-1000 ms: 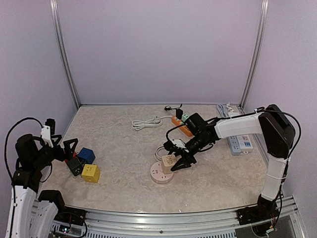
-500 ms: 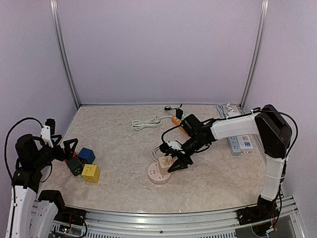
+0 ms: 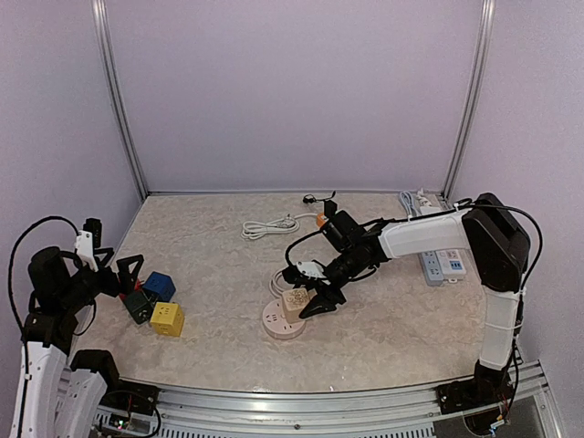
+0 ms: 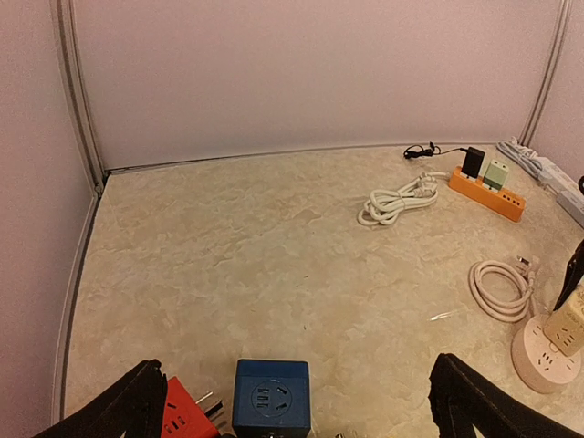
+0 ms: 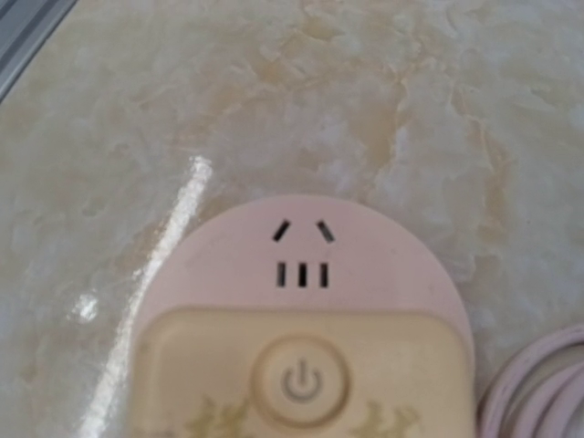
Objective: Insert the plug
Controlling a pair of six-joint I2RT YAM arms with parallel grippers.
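Observation:
A beige cube plug (image 3: 293, 303) with a power button sits on top of a round pink socket (image 3: 276, 323) in the middle of the table. My right gripper (image 3: 311, 305) is shut on the plug from the right. In the right wrist view the plug (image 5: 301, 379) fills the bottom, and the socket's free slots (image 5: 301, 260) show just beyond it; my fingers are out of frame. The socket (image 4: 546, 354) and plug (image 4: 568, 321) also show in the left wrist view. My left gripper (image 3: 126, 275) is open and empty at the far left, with a blue cube socket (image 4: 271, 401) on the table beyond its fingers.
Blue (image 3: 160, 285), yellow (image 3: 167, 318) and black (image 3: 139, 306) cube sockets lie by the left gripper, with a red one (image 4: 187, 420) beside them. A pink coiled cord (image 4: 500, 290), white coiled cable (image 3: 269, 225), orange power strip (image 4: 488, 192) and white power strips (image 3: 438, 260) lie around.
My right gripper has moved left, and the beige plug and the pink socket under it have slid left with it. The left arm has not moved.

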